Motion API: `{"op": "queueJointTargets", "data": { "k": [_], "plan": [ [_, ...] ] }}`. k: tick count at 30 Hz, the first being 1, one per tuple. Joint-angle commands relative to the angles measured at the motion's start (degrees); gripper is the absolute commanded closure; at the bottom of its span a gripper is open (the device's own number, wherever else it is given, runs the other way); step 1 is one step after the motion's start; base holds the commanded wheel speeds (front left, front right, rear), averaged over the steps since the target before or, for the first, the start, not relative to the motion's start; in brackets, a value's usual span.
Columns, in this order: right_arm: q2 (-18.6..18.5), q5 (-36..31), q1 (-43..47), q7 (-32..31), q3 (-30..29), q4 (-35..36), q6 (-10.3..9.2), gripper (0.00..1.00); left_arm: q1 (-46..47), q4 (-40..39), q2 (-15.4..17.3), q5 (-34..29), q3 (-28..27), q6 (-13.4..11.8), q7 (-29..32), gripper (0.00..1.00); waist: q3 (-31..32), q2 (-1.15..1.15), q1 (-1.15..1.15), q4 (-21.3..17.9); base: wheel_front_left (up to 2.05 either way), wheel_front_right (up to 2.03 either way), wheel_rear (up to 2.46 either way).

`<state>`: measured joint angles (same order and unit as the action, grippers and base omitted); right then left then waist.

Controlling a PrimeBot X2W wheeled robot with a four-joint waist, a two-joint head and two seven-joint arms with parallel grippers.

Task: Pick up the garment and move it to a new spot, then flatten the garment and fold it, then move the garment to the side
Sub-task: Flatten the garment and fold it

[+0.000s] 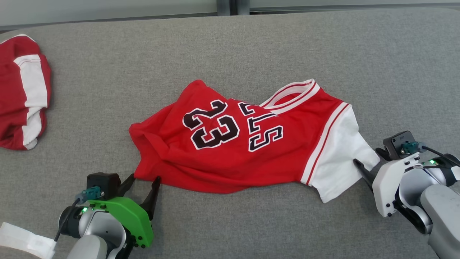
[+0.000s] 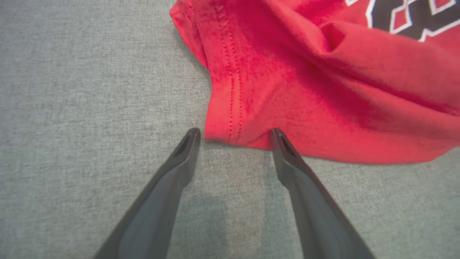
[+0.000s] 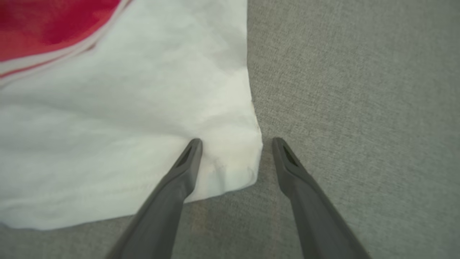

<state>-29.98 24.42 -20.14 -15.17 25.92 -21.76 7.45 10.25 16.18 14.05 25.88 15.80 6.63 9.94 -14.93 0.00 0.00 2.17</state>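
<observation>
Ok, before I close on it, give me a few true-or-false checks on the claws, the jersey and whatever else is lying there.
1. The left claw is open, its fingers either side of the red jersey's hem corner. True.
2. The right claw is shut on the jersey's collar. False: it is open at the corner of the white sleeve, one finger over the cloth.
3. The jersey is already folded neatly. False: it lies rumpled and unfolded.
4. A second red and white garment lies at the far left of the grey surface. True.
</observation>
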Motion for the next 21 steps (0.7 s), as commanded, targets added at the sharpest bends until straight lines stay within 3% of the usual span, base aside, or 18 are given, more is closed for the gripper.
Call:
{"op": "queueJointTargets", "data": {
  "k": [1,7,8,10,12,14,15,17,21],
  "plan": [
    [0.5,0.5,1.3,-0.4,1.4,-1.4,0.06,0.00,0.4,-0.3,0.4,0.6,0.1,0.3,-0.4,0.00,0.4,0.00,0.00,0.0,0.00,0.00,0.00],
    [0.5,1.6,1.7,0.6,2.5,-3.3,0.06,0.00,0.2,-2.6,0.7,2.1,0.2,0.4,-0.3,0.00,1.3,0.00,0.00,-0.1,0.00,0.00,0.00],
    [0.6,1.9,1.7,0.4,2.8,-3.5,0.06,0.00,0.2,-2.7,0.8,2.2,0.4,0.4,0.1,0.04,1.2,0.00,0.00,-0.2,0.00,0.00,0.00],
    [0.8,2.3,1.5,0.1,3.5,-3.8,0.07,0.00,0.3,-2.4,0.7,2.7,0.9,0.4,0.7,0.64,1.1,0.00,0.00,-0.3,0.00,0.00,0.00],
    [1.1,2.5,1.3,0.1,3.9,-4.1,0.12,0.00,0.5,-1.5,0.5,3.5,1.4,0.5,1.1,1.00,0.9,0.00,0.00,-0.5,0.00,0.00,0.00],
    [1.3,2.8,1.0,0.0,4.5,-4.3,0.13,0.00,0.9,-0.7,0.5,4.2,1.6,0.6,0.9,1.00,0.8,0.00,0.00,-0.7,0.00,0.00,0.00],
    [1.3,3.1,0.8,0.3,5.0,-4.1,0.22,0.19,1.1,-0.3,0.4,4.6,1.7,0.7,0.8,1.00,0.8,0.00,0.00,-0.9,0.00,0.00,0.00],
    [1.2,4.0,0.5,1.0,5.7,-3.6,0.22,1.00,1.4,-0.1,0.5,5.3,1.9,0.8,0.4,1.00,0.8,0.00,0.00,-1.0,0.00,0.00,0.00],
    [0.1,8.1,-0.2,2.1,6.2,-2.2,0.04,1.00,0.5,-0.4,1.3,7.7,1.0,0.8,0.0,1.00,1.4,0.00,0.00,-1.5,0.00,0.00,0.00]
  ]
}}
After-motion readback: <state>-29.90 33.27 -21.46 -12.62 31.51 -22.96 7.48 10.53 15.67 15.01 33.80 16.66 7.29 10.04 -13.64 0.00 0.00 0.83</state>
